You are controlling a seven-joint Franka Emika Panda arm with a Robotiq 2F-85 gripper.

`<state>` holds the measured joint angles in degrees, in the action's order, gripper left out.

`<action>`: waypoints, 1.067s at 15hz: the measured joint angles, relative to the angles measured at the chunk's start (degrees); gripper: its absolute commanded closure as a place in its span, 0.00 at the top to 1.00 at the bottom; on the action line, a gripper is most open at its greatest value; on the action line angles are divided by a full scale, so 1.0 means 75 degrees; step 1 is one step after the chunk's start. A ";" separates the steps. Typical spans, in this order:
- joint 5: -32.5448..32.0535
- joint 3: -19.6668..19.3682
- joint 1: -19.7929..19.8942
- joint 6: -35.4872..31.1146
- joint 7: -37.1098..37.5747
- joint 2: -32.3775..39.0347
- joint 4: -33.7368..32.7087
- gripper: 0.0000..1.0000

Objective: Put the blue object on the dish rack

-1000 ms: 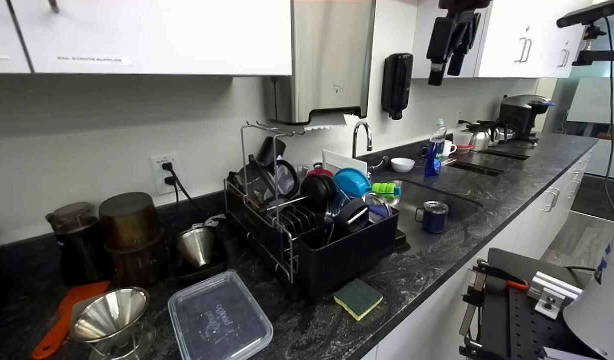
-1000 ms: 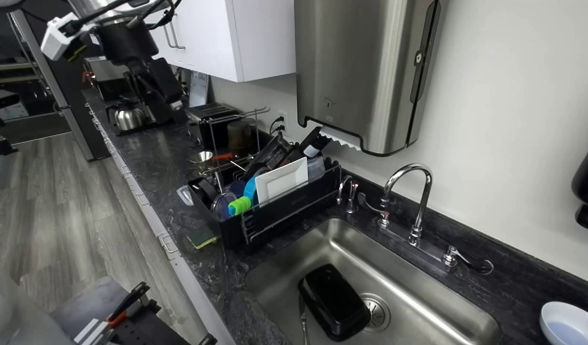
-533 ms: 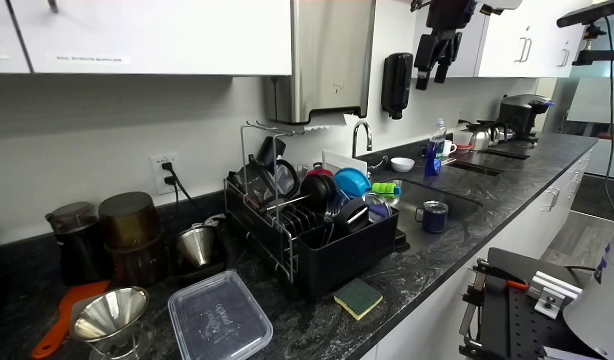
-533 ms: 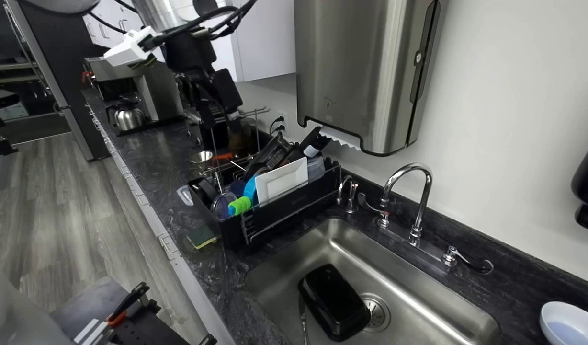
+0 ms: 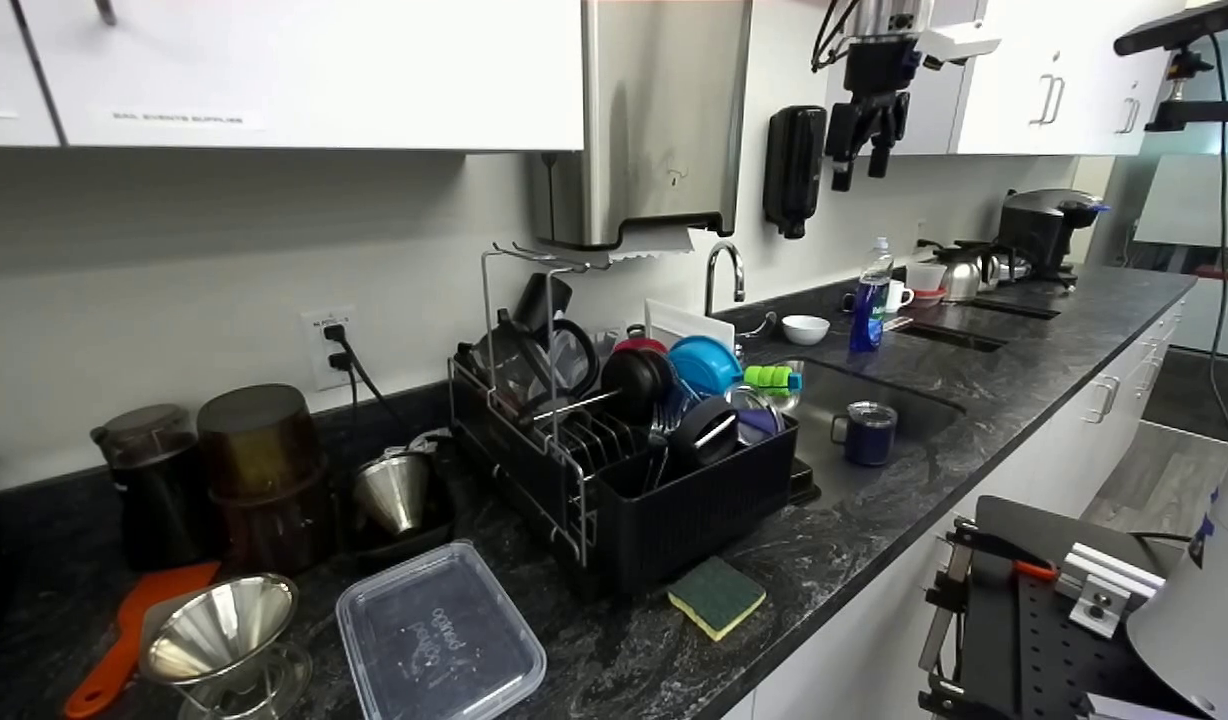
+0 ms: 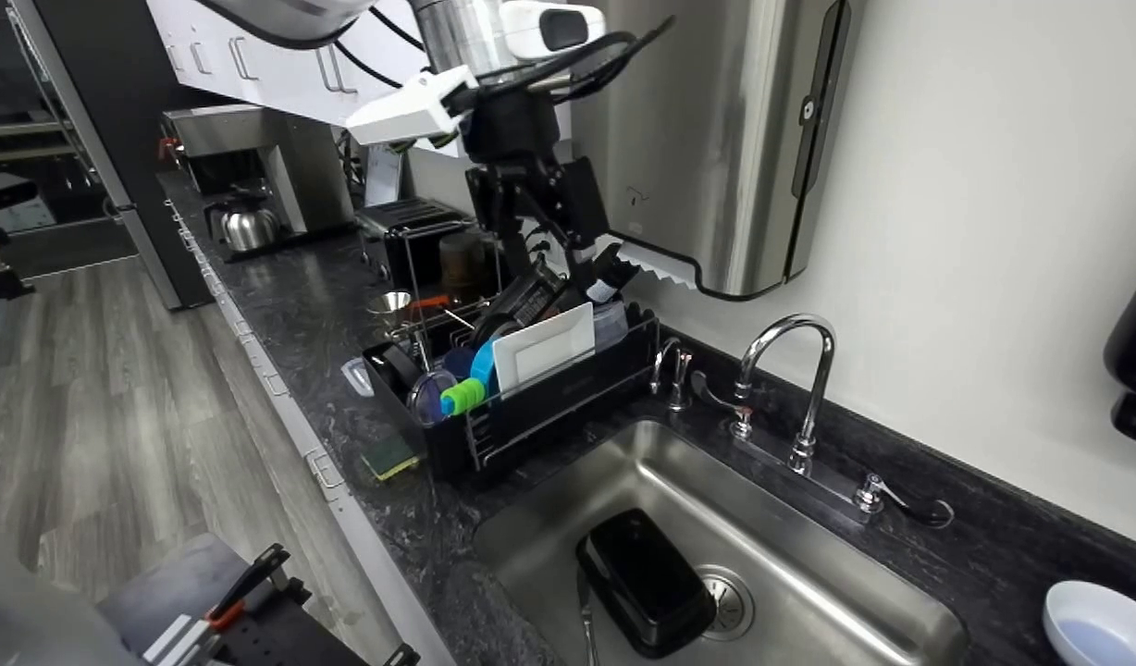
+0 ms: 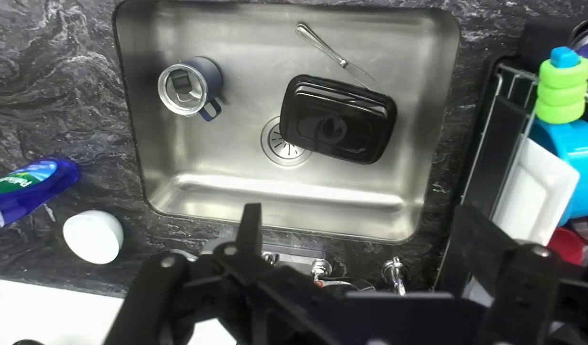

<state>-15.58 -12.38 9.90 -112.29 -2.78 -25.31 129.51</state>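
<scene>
Deep blue at the far left of the wrist view: that's the dish-soap bottle [image 7: 33, 187], up on the dark marbled countertop [image 7: 73, 115], a small white bowl [image 7: 94, 237] near it. Over the edge now, into the stainless-steel sink [image 7: 241, 76], and there's the clear-lidded navy mug [image 7: 203, 79], sitting on the basin floor near the left end, handle pointing down and right; in an exterior view the mug [image 5: 867, 440] stands upright. Moving along, the round drain [image 7: 285, 151], partly hidden by a black rectangular container [image 7: 339, 120], and just above that a silver table knife [image 7: 322, 45] lying at a slant. Here's the gripper [image 7: 358, 211], jaws wide apart, hanging well above the countertop and pointing down in both exterior views. And on to the far right, well apart from the mug, the black wire dish rack [image 7: 495, 148], packed: a white square plate [image 7: 533, 189] leaning along its sink side, a bright-blue round dish [image 7: 583, 163] behind the plate, a lime-green ribbed piece [image 7: 562, 91] up at the corner, and lower down a red item [image 7: 566, 245], too hidden to name.
</scene>
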 measured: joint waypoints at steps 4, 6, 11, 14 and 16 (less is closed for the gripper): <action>0.0046 -0.0603 0.0137 0.0091 -0.1038 0.0749 -0.0511 1.00; 0.0085 -0.0926 0.0205 0.0198 -0.1613 0.1138 -0.0745 1.00; 0.0089 -0.1204 0.0416 0.0313 -0.1926 0.1782 -0.1197 1.00; 0.0089 -0.1175 0.0413 0.0358 -0.1926 0.1791 -0.1233 1.00; 0.0089 -0.1176 0.0413 0.0362 -0.1926 0.1791 -0.1233 1.00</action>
<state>-14.92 -21.20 13.00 -109.58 -17.23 -11.88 120.26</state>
